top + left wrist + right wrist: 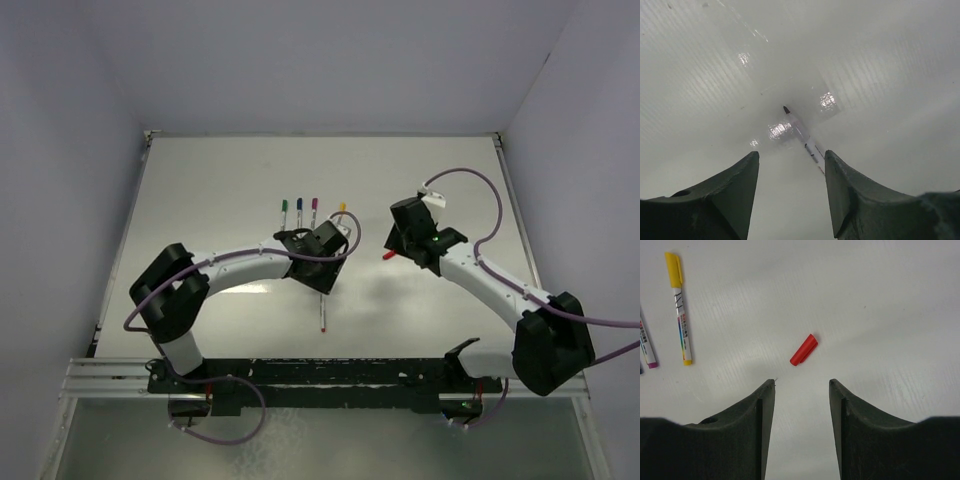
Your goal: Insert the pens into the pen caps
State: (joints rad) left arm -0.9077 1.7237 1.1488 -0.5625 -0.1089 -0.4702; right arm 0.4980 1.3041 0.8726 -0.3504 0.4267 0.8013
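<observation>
- The left gripper (791, 155) fills the near edge of its wrist view. Its jaws stand spread, with nothing between them.
- Just beyond those jaws the bare pen (802, 132) lies flat on the desk (700, 75). Its dark tip points away and its barrel runs back towards the right-hand jaw. Whether barrel and jaw touch cannot be told.
- The right gripper (801, 385) is poised low over the desk, its jaws likewise spread and empty.
- The red cap (804, 349) lies on its side just ahead of the gap between the right jaws, clear of both.
- Four capped pens (314, 207) lie in a row at mid-desk, beyond the left gripper. Their caps are green, blue, magenta and yellow.
- Step in hand, as judged: one pen and one cap are left to join, and neither is picked up yet. Each gripper is lined up on its own part.
- Next move, as judged: the left jaws should close across the barrel and the right jaws across the cap, leaving its open end free.
- Both parts then need lifting and bringing onto one axis, tip facing the cap mouth, before pressing home. The cap is small and may skid or tilt if pinched off-centre.
</observation>
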